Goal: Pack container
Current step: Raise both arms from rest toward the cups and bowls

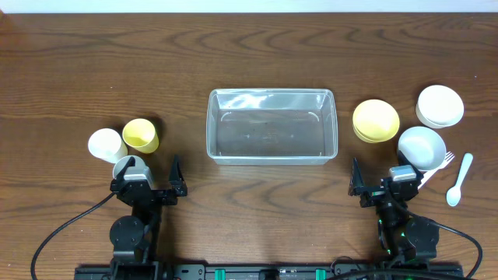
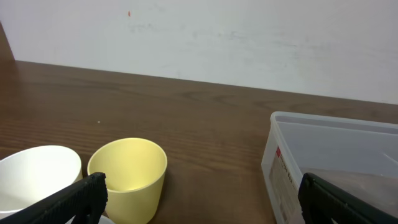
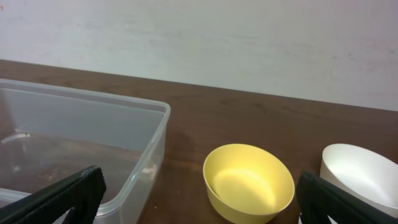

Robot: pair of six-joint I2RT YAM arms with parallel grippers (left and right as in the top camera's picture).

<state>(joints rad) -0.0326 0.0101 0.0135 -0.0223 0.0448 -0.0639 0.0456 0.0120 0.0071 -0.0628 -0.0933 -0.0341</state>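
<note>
The clear rectangular container (image 1: 271, 92) stands empty at the table's middle. It also shows in the left wrist view (image 2: 311, 146) and the right wrist view (image 3: 93, 109). My left gripper (image 1: 146, 180) is open and empty near the front edge, left of the container. A yellow cup (image 1: 141, 134) and a white cup (image 1: 106, 145) stand just beyond it; both show in its wrist view (image 2: 128, 177) (image 2: 34, 171), ahead of the left gripper (image 2: 205, 202). My right gripper (image 1: 385, 183) is open and empty at the front right. A yellow bowl (image 3: 249, 183) lies ahead of the right gripper (image 3: 202, 199).
A pale cup (image 1: 128, 166) stands by the left gripper. On the right are the yellow bowl (image 1: 376, 120), a white bowl (image 1: 422, 148), more white bowls (image 1: 440, 106), a white fork (image 1: 445, 162) and a white spoon (image 1: 459, 180).
</note>
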